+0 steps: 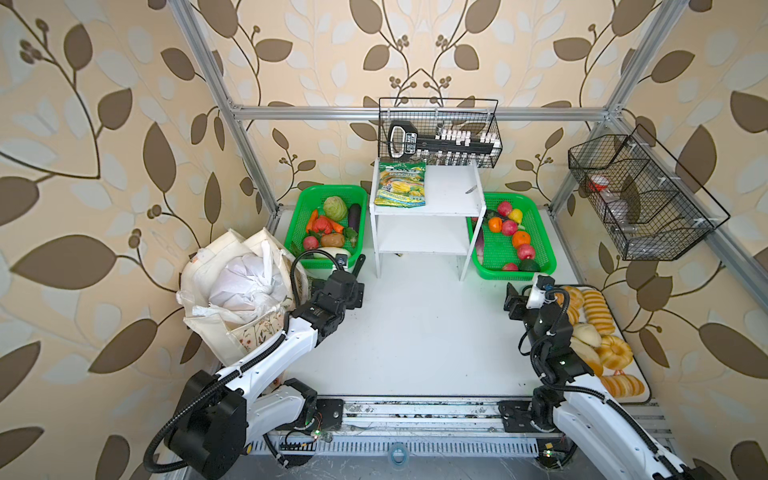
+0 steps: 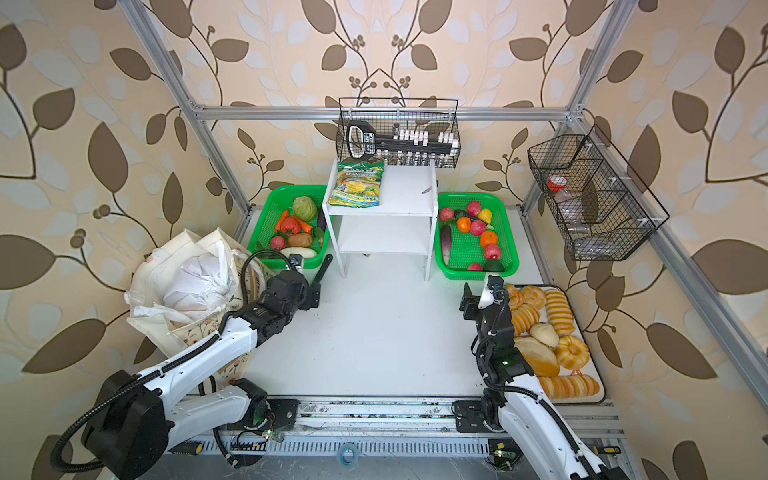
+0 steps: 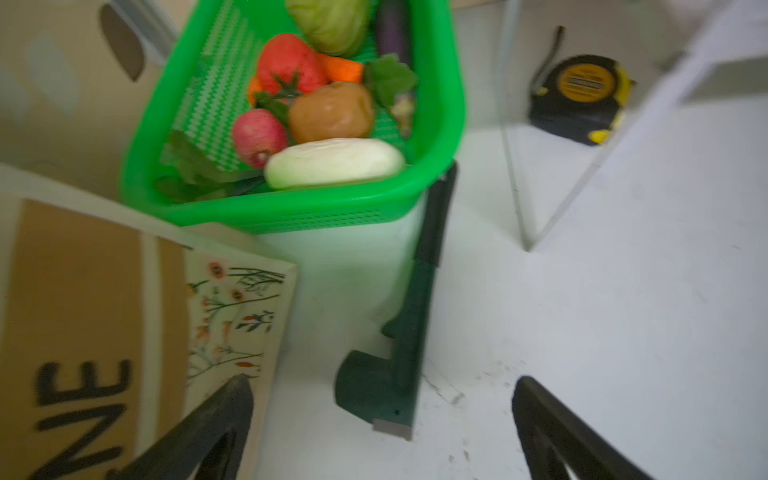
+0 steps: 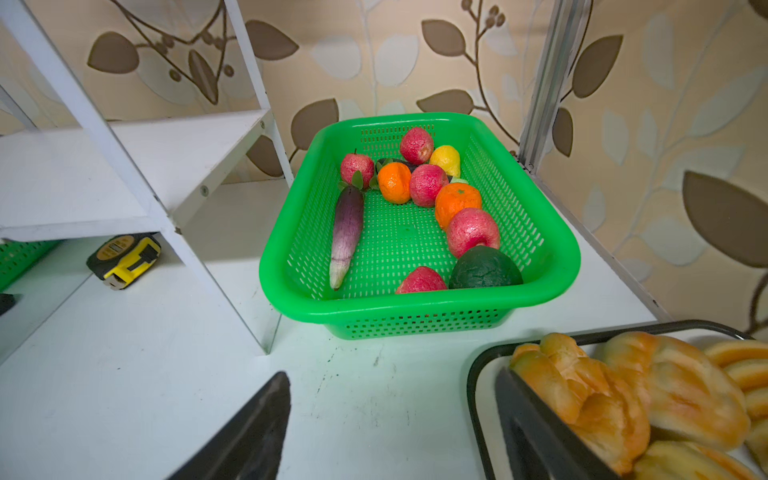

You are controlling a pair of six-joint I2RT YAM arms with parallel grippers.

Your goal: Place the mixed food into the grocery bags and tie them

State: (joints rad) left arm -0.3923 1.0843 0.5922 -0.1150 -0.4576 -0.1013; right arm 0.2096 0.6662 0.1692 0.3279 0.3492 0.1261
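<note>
Left wrist view shows my left tool (image 3: pixel 380 386) with its fingers (image 3: pixel 224 403) spread wide and nothing between them. One finger overlaps the printed side of the cream canvas tote (image 3: pixel 83 270); the other hangs over bare counter (image 3: pixel 623 311). Just ahead, a dark handled object (image 3: pixel 409 332) lies on the counter, its far end right by the corner of the left green basket (image 3: pixel 291 216) of toy vegetables.

In both top views the tote stands at the counter's left edge, just beside that basket, and my left arm reaches past its printed side. Inside it sits the white plastic carrier bag (image 1: pixel 243 286), bulging, its top gathered into what looks like a knot with the loop handles sticking up. What it holds is hidden.

My right tool (image 4: pixel 392 376) is also parted and empty, over the counter in front of the right green basket (image 4: pixel 415 309) of toy fruit, with one finger over the rim of the bread tray (image 4: pixel 473 395). A green-yellow snack packet (image 1: pixel 401 185) lies on top of the white shelf (image 1: pixel 449 195), and a tape measure (image 4: pixel 124 259) sits under it.
</note>
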